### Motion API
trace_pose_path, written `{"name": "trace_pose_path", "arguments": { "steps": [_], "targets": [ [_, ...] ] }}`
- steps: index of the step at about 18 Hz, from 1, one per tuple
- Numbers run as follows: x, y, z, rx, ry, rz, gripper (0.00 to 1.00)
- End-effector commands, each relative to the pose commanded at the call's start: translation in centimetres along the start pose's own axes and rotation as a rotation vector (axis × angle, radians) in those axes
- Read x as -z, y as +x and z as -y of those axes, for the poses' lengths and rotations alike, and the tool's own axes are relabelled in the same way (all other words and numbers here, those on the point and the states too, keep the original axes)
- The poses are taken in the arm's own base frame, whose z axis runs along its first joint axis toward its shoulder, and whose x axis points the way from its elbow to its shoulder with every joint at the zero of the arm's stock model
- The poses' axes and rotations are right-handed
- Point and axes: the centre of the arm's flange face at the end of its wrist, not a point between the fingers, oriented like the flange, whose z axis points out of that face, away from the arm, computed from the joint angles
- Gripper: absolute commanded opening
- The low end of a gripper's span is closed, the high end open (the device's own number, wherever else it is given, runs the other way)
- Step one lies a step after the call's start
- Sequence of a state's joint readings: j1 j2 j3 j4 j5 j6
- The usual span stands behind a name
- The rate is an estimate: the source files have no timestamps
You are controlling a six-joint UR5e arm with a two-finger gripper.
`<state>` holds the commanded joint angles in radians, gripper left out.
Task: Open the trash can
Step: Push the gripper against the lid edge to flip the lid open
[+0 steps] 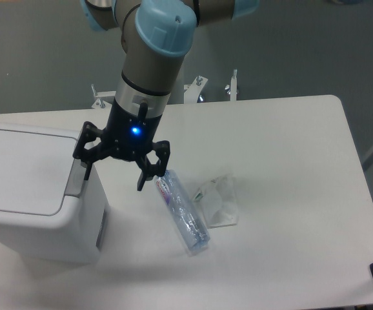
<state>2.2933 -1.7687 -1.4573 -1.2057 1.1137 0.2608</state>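
Fixed cam, view from above and front. White worktop (290,148) w/ rounded corners carries all items. Trash can (35,194): large white boxy bin at the left edge of the frame, lid (22,168) flat and shut; grey push-tab (77,177) sits on the rim at the lid's right side. Arm (149,64): grey tube segments w/ light-blue joint caps, coming down from top centre. Claw (113,173): black, blue indicator light lit on its body, two fingers spread wide apart, pinching nothing. Left-hand finger (84,165) in frame overlaps the bin's right rim at the push-tab; contact vs. hovering just above cannot be told from this angle. Other finger (144,174) hangs over bare worktop between bin and bottle. Clear plastic bottle (183,213): lies on its side right of the bin, long axis diagonal, upper end near the claw's right-hand finger, apart from it. Crumpled clear plastic bag (219,203): lies flat just beside the bottle, on its right; edges appear to touch. Background: grey floor, metal bracket parts behind the worktop's far edge.
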Motion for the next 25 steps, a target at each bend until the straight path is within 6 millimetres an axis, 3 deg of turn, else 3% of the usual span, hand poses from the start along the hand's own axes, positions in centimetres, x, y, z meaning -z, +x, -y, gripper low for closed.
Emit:
{"name": "trace_pose_path", "arguments": {
  "steps": [25],
  "targets": [
    [-2.4, -0.2, 0.1, 0.001, -0.028, -0.01, 1.0]
  ]
}}
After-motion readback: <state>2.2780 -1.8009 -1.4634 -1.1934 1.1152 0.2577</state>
